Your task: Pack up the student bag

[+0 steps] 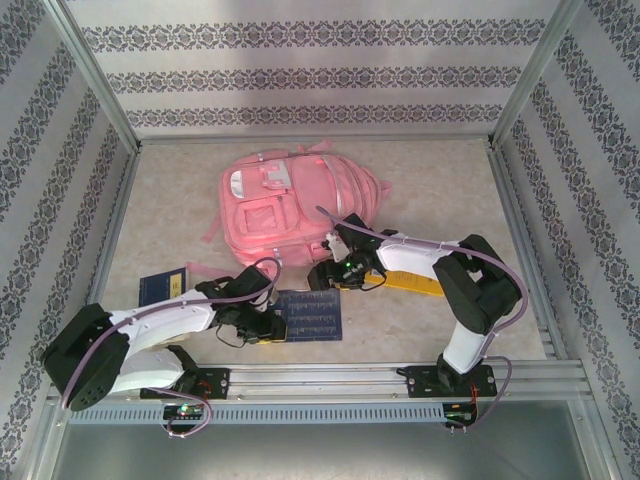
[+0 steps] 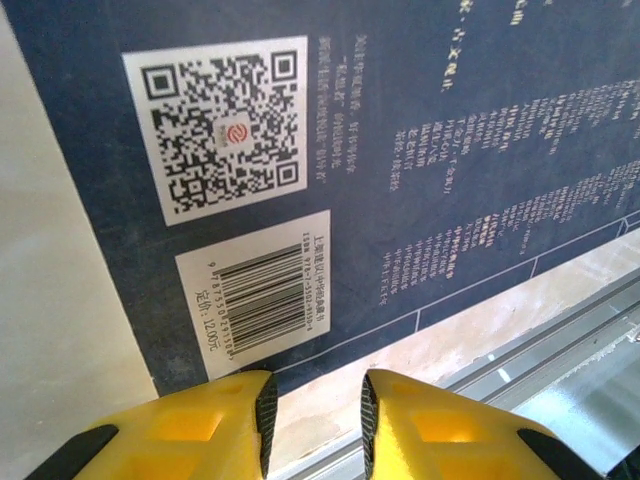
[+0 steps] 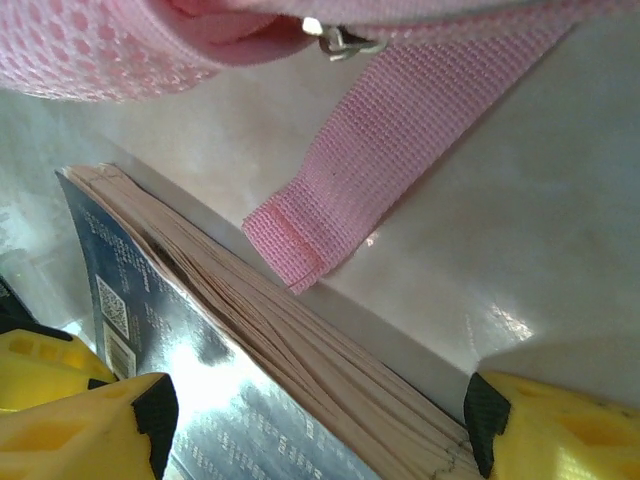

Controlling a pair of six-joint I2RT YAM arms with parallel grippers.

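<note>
At the far middle of the table (image 1: pixel 450 200), the student bag (image 1: pixel 290 200) lies flat, pockets up, apparently zipped, with nothing visibly inside. Nearer, the blue book (image 1: pixel 310 315) lies between the arms. The right gripper (image 3: pixel 320 430) straddles its page edge, jaws wide. The left gripper (image 2: pixel 315 420) is parted, just short of the cover. Risk: a closing pinch could crumple pages or snag the pink strap (image 3: pixel 400 150).

both arms bent inward, reaching low, left hand (image 2: pixel 315 425) barely parted, right hand (image 3: pixel 318 425) spread wide open
</note>
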